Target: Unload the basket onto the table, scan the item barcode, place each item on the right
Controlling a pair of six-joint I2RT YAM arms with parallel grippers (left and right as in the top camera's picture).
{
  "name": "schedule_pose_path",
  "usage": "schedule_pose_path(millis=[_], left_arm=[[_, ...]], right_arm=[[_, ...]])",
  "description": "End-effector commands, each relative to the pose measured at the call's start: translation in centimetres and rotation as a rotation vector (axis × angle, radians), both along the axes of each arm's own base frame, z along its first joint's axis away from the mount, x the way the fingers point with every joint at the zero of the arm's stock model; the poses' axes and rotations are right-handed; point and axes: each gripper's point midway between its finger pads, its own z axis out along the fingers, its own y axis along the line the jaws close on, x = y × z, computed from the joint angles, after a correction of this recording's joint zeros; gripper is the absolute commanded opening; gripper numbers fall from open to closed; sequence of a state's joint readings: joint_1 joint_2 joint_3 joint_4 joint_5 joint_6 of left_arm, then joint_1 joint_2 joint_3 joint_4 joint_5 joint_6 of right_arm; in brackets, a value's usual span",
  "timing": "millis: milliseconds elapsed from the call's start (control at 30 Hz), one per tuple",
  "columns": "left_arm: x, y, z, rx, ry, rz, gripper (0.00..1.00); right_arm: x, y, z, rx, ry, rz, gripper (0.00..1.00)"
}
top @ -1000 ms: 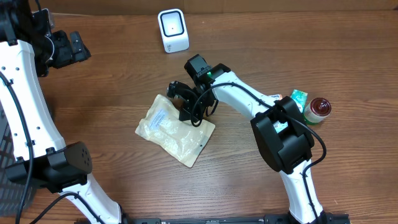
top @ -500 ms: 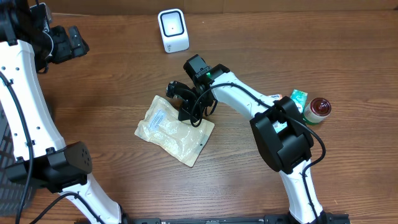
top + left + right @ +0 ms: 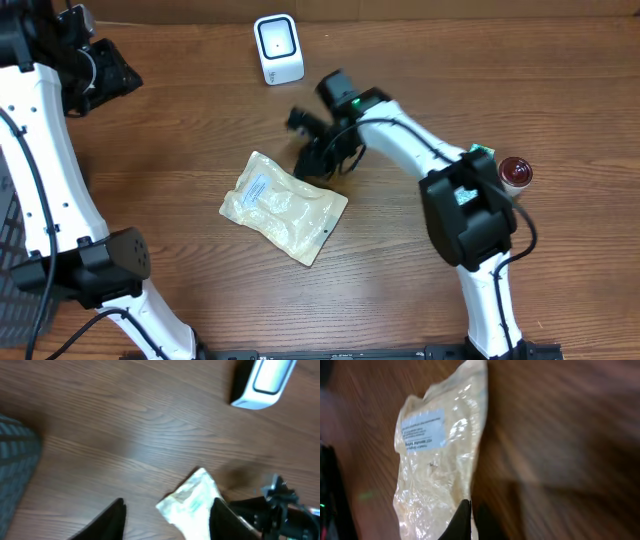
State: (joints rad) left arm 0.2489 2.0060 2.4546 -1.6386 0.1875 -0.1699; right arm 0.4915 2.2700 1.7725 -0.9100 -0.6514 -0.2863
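Since a second ago my right pincer has lifted off the pouch, leaving it flat on the counter.
Its tips are together and empty. My left pincer stands apart, holding nothing. The scanner is well apart from the pouch. I judge nothing scanned yet: pick-up and presenting remain.

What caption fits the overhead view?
Right gripper, shut, beside a pouch lying on the table; white scanner behind.
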Motion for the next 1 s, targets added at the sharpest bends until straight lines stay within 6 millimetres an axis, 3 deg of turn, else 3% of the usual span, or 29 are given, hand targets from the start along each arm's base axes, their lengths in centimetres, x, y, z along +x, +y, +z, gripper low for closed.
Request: schedule_pose_path(millis=[0, 133, 233, 433, 600, 733, 833, 967], left_arm=[[0.5, -2.6, 0.1, -0.041, -0.005, -0.041, 0.28], [0.7, -5.7, -0.6, -0.06, 0.024, -0.08, 0.11], [0.7, -8.6, -2.0, -0.085, 0.08, -0.095, 0.05], [-1.5, -13.2, -7.6, -0.04, 0.285, -0.132, 0.05], [-3.5, -14.6, -12.4, -0.009, 0.416, -0.116, 0.05], [-3.9, -14.6, -14.7, -0.022, 0.413, -0.059, 0.05], [-4.2, -13.9, -14.9, -0.032, 0.351, -0.04, 0.05], [-6.4, -13.0, -14.4, -0.035, 0.273, -0.046, 0.05]], right_arm=[[1.8, -0.6, 7.0, 0.092, -0.072, -0.077, 0.04], [3.2, -2.3, 8.9, 0.013, -0.13, -0.195, 0.04], [3.1, -2.7, 9.0, -0.007, -0.136, -0.201, 0.04], [2.6, -3.3, 7.6, -0.049, -0.132, -0.182, 0.08], [2.7, -3.4, 6.9, -0.058, -0.138, -0.161, 0.14], [2.7, -3.4, 6.2, -0.068, -0.128, -0.162, 0.19], [2.7, -3.4, 5.4, -0.077, -0.112, -0.161, 0.27], [2.8, -3.4, 3.8, -0.091, -0.087, -0.159, 0.32]])
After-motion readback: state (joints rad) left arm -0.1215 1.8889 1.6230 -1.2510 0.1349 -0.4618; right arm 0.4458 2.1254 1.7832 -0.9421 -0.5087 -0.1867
